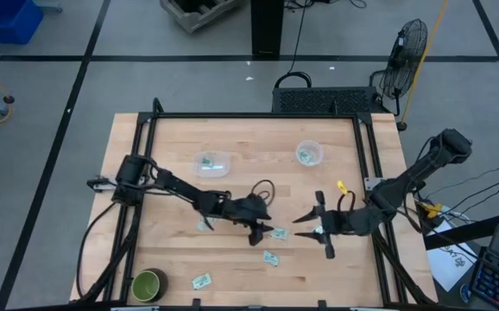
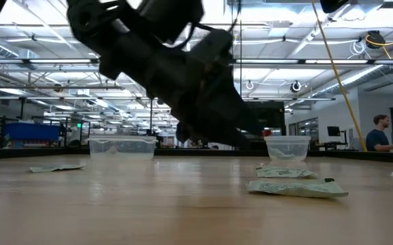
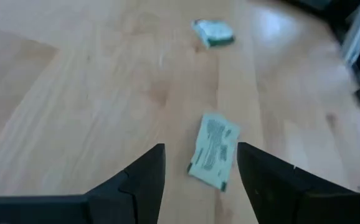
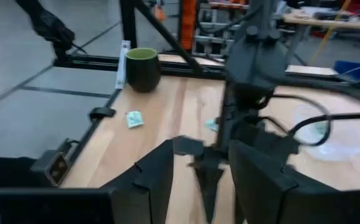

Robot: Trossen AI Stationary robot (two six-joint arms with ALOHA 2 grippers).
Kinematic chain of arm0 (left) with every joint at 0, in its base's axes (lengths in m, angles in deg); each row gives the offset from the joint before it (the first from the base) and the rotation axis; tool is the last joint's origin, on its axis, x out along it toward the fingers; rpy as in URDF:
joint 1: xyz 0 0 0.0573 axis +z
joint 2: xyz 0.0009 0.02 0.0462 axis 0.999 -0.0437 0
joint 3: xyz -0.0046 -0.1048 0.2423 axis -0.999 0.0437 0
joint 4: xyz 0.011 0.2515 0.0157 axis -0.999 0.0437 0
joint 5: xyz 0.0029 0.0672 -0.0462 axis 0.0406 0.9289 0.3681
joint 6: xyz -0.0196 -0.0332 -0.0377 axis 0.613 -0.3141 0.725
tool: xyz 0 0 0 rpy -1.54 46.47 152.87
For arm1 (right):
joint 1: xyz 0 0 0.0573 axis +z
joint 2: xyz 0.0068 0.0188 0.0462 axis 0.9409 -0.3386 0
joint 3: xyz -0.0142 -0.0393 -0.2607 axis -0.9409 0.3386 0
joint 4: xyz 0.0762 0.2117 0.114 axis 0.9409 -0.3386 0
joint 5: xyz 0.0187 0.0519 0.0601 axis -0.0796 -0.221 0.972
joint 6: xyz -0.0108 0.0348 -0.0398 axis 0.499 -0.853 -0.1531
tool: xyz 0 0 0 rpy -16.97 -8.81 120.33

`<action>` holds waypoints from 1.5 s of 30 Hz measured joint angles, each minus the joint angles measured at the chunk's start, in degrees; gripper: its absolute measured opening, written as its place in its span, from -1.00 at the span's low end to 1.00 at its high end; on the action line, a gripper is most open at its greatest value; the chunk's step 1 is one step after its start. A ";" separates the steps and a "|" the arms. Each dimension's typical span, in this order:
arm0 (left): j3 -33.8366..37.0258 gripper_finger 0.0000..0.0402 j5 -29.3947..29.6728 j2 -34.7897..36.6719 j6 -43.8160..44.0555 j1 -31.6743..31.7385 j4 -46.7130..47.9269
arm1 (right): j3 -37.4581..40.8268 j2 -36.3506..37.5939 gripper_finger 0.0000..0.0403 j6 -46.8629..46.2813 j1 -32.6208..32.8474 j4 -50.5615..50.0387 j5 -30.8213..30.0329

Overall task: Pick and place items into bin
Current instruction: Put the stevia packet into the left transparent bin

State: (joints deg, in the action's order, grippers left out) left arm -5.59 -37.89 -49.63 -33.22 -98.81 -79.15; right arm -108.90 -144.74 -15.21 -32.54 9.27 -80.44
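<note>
**benchbot:** So the left gripper (image 3: pixel 200 171) is spread open low over the table, with a packet (image 3: pixel 213 151) lying flat just ahead, between its fingers. How would you take it?

**tinker_k:** Drop straight down so both fingers straddle it, then squeeze at the table. It's thin, so it'll probably slide if you come in tilted.

**benchbot:** And the right gripper (image 1: pixel 322 226)?

**tinker_k:** Open too, holding nothing, parked close by. I'd keep it clear. The bins, left one (image 1: pixel 211 163) included, sit farther back.
</note>
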 joint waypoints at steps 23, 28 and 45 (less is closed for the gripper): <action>-11.60 0.02 7.14 -6.93 -9.37 -3.32 16.26 | 0.00 0.00 -0.28 -0.73 0.71 0.34 -0.56; -11.85 0.02 7.57 -8.09 -9.50 -3.54 15.82 | 0.01 -0.02 -0.28 -1.12 0.71 0.12 -0.56; -11.68 -0.78 8.16 -7.89 -9.15 -3.67 15.67 | 3.61 -0.02 -0.29 -1.91 0.71 4.33 -0.45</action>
State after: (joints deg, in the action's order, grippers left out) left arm -17.27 -29.73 -57.52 -42.37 -102.48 -63.48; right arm -105.30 -144.77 -17.12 -31.84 13.60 -80.89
